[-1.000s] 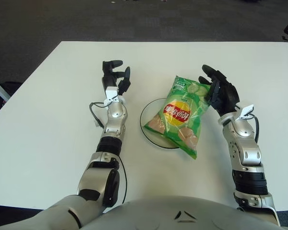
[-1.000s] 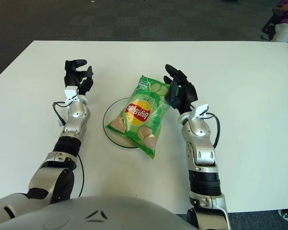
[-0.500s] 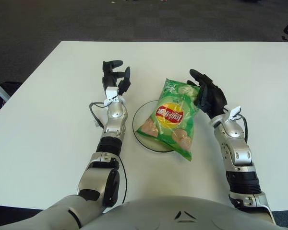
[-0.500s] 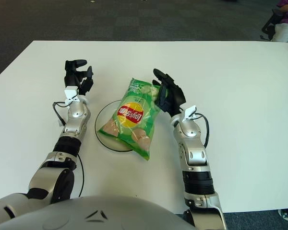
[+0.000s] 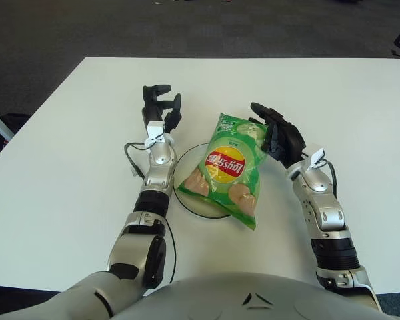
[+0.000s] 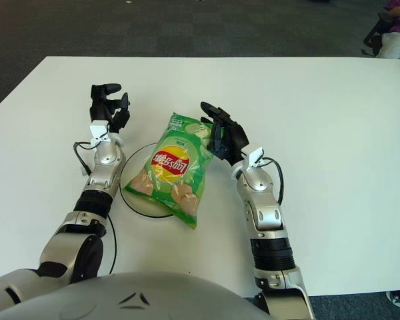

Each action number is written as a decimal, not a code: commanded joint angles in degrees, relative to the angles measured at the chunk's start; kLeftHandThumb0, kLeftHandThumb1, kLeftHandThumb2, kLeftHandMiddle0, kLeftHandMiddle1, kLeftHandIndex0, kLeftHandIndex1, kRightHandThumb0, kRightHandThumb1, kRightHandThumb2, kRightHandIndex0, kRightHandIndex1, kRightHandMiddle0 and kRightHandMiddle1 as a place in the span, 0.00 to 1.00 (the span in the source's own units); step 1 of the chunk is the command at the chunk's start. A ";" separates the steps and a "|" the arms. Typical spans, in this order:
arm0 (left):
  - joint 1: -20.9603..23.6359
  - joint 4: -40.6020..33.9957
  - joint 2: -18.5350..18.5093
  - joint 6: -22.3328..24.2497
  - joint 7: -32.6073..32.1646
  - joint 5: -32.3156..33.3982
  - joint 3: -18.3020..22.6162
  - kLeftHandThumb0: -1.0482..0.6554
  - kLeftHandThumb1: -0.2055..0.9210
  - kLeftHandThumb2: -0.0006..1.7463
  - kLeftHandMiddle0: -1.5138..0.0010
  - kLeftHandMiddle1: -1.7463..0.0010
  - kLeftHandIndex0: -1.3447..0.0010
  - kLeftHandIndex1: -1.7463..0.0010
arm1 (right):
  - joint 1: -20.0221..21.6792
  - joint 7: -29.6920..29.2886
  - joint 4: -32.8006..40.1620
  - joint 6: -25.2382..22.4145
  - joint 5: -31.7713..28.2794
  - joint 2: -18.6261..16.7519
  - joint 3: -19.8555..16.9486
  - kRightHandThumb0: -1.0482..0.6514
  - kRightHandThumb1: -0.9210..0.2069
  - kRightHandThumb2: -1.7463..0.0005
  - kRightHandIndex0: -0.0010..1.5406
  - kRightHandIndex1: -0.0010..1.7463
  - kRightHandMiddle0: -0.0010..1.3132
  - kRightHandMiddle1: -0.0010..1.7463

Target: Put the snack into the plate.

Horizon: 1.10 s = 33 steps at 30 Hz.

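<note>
A green snack bag with a red and yellow logo lies across a clear round plate on the white table; its lower end hangs over the plate's right rim. My right hand is at the bag's upper right corner, its black fingers open against the bag's edge. My left hand is held above the table just left of the plate, fingers relaxed and empty. The bag hides most of the plate.
The white table stretches wide on both sides. Its far edge meets dark carpet. A black cable loops beside my left forearm.
My right hand has moved left with the bag's corner. The bag and the plate under it have slid left, closer to my left forearm. The left hand has not moved.
</note>
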State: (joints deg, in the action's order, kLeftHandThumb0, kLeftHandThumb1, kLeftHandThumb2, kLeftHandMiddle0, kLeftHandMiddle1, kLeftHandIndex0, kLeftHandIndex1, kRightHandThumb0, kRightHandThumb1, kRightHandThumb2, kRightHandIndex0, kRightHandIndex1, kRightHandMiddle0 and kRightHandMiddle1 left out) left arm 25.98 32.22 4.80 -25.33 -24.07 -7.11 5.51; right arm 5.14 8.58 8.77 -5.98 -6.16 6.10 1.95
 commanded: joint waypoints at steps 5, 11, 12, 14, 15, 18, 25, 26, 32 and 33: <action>-0.69 0.46 -0.22 -0.62 0.57 0.43 -0.01 0.61 1.00 0.19 0.69 0.14 0.79 0.17 | 0.31 -2.65 -1.39 3.58 0.85 -0.45 -3.52 0.14 0.00 0.40 0.24 0.00 0.29 0.02; -0.67 0.59 -0.17 -0.65 0.69 0.48 -0.02 0.61 1.00 0.19 0.69 0.14 0.79 0.18 | 0.75 -6.89 -2.38 7.73 3.63 -0.46 -5.79 0.15 0.00 0.40 0.26 0.01 0.30 0.03; -0.74 0.54 -0.18 -0.70 0.76 0.51 -0.01 0.61 1.00 0.19 0.69 0.14 0.79 0.18 | 0.77 -7.74 -2.36 8.30 4.32 -0.36 -6.18 0.16 0.00 0.40 0.26 0.01 0.31 0.03; -0.84 0.50 -0.17 -0.78 0.89 0.54 0.04 0.61 1.00 0.19 0.69 0.14 0.79 0.18 | 0.81 -8.95 -2.40 9.10 5.35 -0.35 -6.64 0.16 0.00 0.41 0.28 0.01 0.31 0.03; -0.85 0.51 -0.17 -0.82 0.94 0.56 0.06 0.61 1.00 0.19 0.69 0.14 0.79 0.18 | 0.85 -9.41 -2.46 9.42 5.74 -0.37 -6.79 0.17 0.00 0.41 0.29 0.01 0.32 0.03; -0.88 0.58 -0.20 -0.94 1.09 0.63 0.10 0.61 1.00 0.19 0.69 0.14 0.78 0.18 | 1.02 -10.56 -2.73 10.36 6.39 -0.60 -7.39 0.17 0.00 0.41 0.30 0.02 0.33 0.03; -0.92 0.68 -0.23 -1.08 1.37 0.73 0.17 0.61 1.00 0.19 0.69 0.14 0.78 0.18 | 1.28 -11.99 -3.08 11.97 4.80 -1.54 -9.15 0.17 0.00 0.45 0.36 0.02 0.38 0.04; -0.93 0.71 -0.24 -1.11 1.41 0.75 0.17 0.61 1.00 0.19 0.69 0.14 0.78 0.18 | 1.37 -12.04 -3.04 11.88 4.32 -1.56 -9.61 0.17 0.00 0.45 0.36 0.02 0.38 0.04; -0.98 0.79 -0.27 -1.23 1.62 0.82 0.20 0.61 1.00 0.19 0.69 0.15 0.78 0.18 | 2.01 -11.78 -2.86 10.55 1.79 -1.52 -11.82 0.16 0.00 0.49 0.42 0.03 0.42 0.05; -0.96 0.82 -0.29 -1.23 1.66 0.85 0.21 0.61 1.00 0.19 0.69 0.15 0.78 0.18 | 2.12 -11.79 -2.85 10.31 1.45 -1.57 -12.03 0.17 0.00 0.49 0.43 0.03 0.44 0.05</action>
State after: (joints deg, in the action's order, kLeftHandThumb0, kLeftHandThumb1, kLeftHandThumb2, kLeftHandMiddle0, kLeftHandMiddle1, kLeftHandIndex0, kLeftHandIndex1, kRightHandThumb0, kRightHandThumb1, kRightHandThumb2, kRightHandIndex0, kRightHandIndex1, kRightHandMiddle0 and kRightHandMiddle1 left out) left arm 25.49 32.32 4.79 -25.87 -22.92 -6.90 5.58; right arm 6.03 -2.98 6.10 4.95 -3.24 4.71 -8.69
